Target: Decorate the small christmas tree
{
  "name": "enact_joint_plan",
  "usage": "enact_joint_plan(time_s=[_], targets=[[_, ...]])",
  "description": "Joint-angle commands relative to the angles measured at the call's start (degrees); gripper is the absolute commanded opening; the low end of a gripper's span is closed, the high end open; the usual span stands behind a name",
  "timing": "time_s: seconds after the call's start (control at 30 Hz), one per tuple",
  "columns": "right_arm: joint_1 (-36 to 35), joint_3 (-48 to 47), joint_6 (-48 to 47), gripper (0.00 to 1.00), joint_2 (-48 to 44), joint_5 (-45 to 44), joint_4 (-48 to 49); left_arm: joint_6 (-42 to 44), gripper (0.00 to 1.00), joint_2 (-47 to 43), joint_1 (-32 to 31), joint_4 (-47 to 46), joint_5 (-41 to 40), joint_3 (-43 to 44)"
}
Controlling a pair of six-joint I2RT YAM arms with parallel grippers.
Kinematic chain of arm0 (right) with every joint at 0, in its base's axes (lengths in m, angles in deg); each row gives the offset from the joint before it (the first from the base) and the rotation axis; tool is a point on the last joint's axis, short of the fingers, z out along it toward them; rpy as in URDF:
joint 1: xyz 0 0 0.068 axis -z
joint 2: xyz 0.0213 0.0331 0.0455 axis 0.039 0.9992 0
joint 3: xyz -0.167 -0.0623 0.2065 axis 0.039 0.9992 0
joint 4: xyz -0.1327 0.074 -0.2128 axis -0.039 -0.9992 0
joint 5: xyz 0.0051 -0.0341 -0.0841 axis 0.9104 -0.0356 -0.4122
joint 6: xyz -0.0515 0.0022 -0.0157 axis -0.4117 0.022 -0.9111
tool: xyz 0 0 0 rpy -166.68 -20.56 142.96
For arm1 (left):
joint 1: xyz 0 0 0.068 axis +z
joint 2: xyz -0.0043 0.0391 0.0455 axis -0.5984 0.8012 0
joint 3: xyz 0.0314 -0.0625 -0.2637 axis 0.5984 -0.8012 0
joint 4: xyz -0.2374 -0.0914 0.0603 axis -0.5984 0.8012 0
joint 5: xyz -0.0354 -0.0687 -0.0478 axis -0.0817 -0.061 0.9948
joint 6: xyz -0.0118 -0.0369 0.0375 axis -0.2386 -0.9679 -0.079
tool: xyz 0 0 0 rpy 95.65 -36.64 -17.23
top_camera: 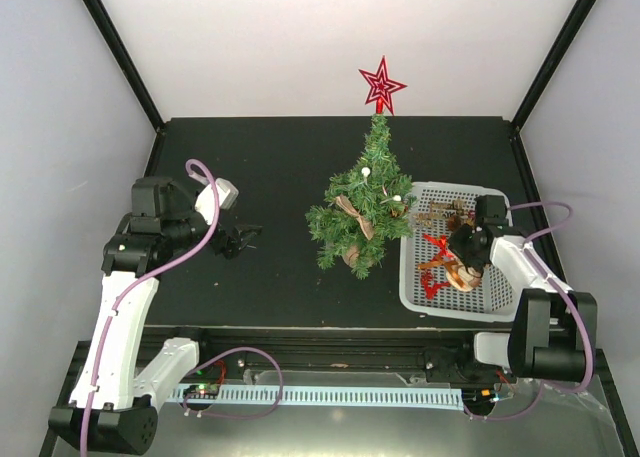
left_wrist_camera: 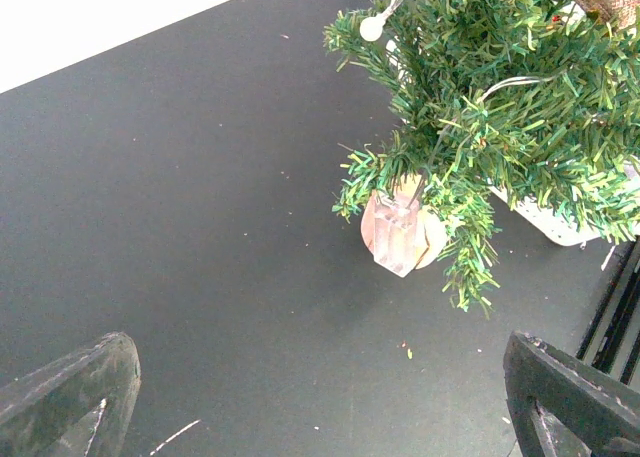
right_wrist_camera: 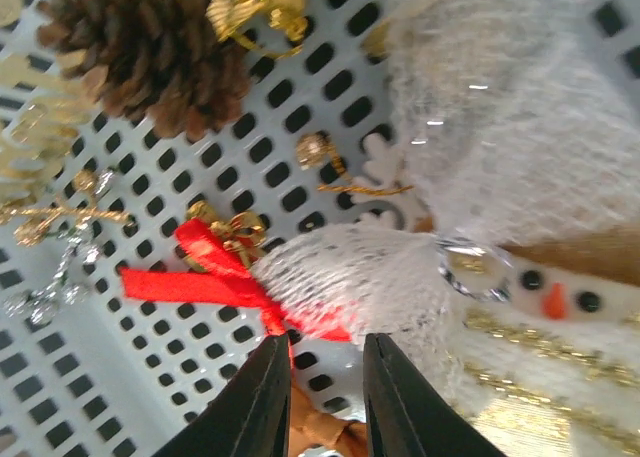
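While the right gripper (right_wrist_camera: 326, 377) hangs nose-down inside the white basket (top_camera: 407, 277), I see its jaws drawn close, with only a thin slot between them. A scrap of tan shows in that slot, but I cannot tell whether it is pinched or merely lies behind. The gripper points at a snowman ornament (right_wrist_camera: 560, 307) wrapped in white mesh, with a red ribbon (right_wrist_camera: 200, 277) just beside it and a pine cone (right_wrist_camera: 150, 52) farther off. The left gripper (top_camera: 240, 242) is spread wide and carries nothing, hovering over the black table (top_camera: 250, 157) to the left of the tree.

The small christmas tree (top_camera: 362, 217) stands mid-table on its round wooden base (left_wrist_camera: 400, 235), just beside the basket's left wall, with a red star (top_camera: 382, 85) at its tip. I judge it light and top-heavy. The needles look soft and springy and would bend away from a push, and the base is small, so a sideways nudge could tip it. If I must steady it, I would take the stiff trunk low down or the base, never the thin top.
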Motion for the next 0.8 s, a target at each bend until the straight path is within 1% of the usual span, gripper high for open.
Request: enact_joint_plan(time_s=[0.0, 0.1, 0.27, 0.53, 0.77], targets=[[1.8, -1.5, 2.0, 0.22, -2.1, -5.2, -2.7, 0.7, 0.99, 0.2, -0.3, -1.1, 1.2, 0.3], [2.1, -2.2, 3.5, 0.23, -4.4, -9.0, -4.7, 0.6, 0.99, 0.2, -0.3, -1.2, 1.2, 0.4], [2.5, -2.7, 3.9, 0.23, -4.7, -10.7, -6.0, 0.6, 0.99, 0.2, -0.3, -1.3, 1.4, 0.2], [3.1, -1.4, 3.8, 0.23, -3.0, -8.8, -5.2, 0.7, 0.99, -0.2, -0.3, -1.4, 1.4, 0.0], [3.2, 0.3, 3.1, 0.22, -1.0, -6.3, -2.5, 0.6, 0.99, -0.8, -0.3, -1.6, 1.4, -0.3]])
